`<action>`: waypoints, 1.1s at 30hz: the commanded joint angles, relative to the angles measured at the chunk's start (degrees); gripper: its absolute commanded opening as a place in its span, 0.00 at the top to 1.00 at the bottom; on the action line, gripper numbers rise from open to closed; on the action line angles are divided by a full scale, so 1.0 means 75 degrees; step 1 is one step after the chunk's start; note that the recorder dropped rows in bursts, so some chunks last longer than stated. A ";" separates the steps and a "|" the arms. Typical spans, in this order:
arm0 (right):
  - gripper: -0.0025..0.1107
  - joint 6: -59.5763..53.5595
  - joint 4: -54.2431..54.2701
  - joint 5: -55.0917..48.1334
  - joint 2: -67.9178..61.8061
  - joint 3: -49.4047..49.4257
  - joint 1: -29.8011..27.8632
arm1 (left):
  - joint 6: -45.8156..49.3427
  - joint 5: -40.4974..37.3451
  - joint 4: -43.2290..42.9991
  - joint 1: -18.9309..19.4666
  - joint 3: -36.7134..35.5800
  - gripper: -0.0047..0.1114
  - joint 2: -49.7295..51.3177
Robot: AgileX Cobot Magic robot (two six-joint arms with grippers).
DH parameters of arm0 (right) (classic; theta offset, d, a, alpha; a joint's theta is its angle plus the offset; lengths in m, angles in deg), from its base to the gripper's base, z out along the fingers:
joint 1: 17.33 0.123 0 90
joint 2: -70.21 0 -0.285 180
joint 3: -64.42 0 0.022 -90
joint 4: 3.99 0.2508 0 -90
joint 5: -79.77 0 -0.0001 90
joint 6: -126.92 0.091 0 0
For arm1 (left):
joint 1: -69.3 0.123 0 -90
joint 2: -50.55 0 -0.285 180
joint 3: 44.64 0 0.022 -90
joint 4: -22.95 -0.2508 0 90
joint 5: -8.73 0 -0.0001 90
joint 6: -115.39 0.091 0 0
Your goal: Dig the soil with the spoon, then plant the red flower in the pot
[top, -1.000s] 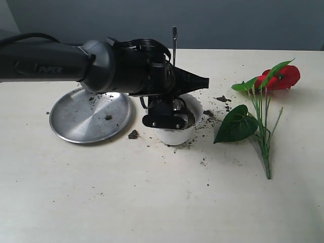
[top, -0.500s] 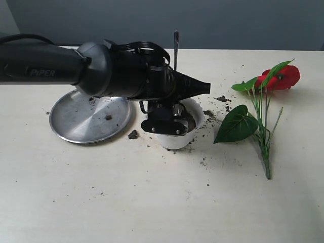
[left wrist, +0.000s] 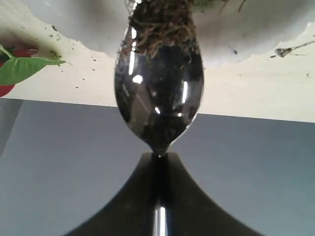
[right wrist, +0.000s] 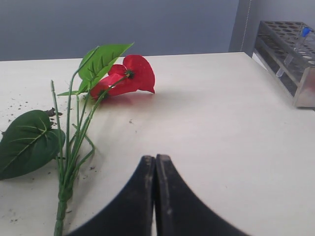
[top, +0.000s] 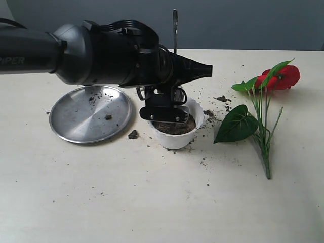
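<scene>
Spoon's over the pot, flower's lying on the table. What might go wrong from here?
1. Soil clings to the spoon in the left gripper; withdrawing it may scatter more crumbs around the pot.
2. The left arm covers the pot, so the right gripper could hit it bringing the red flower in.
3. The flower looks much taller than the pot and may topple it.

A round, shallow plate of brushed steel (top: 88,116) lies flat on the pale cream table (top: 152,202), well in from its edges. A plain blue-grey wall (top: 253,25) rises behind the table's far edge. In the right wrist view a grey rack with rows of round holes (right wrist: 278,34) stands on the table, holding a clear tube with a blue cap (right wrist: 295,49) at a slant.
</scene>
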 commanded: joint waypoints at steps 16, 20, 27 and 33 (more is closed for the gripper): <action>0.98 0.0000 -0.0006 0.0031 0.0028 0.0018 0.0020 | -0.0028 0.0803 -0.0293 0.0511 0.0058 0.96 -0.0009; 0.98 0.0000 -0.0006 0.0031 0.0028 0.0018 0.0020 | -0.0028 0.0803 -0.0221 0.0511 0.0058 0.96 0.0225; 0.98 0.0000 -0.0006 0.0031 0.0028 0.0018 0.0020 | 0.0015 0.0865 0.0170 0.0390 0.0058 0.96 0.0484; 0.98 0.0000 -0.0006 0.0031 0.0028 0.0018 0.0020 | 0.0034 0.0758 0.0607 0.0283 0.0031 0.96 0.0484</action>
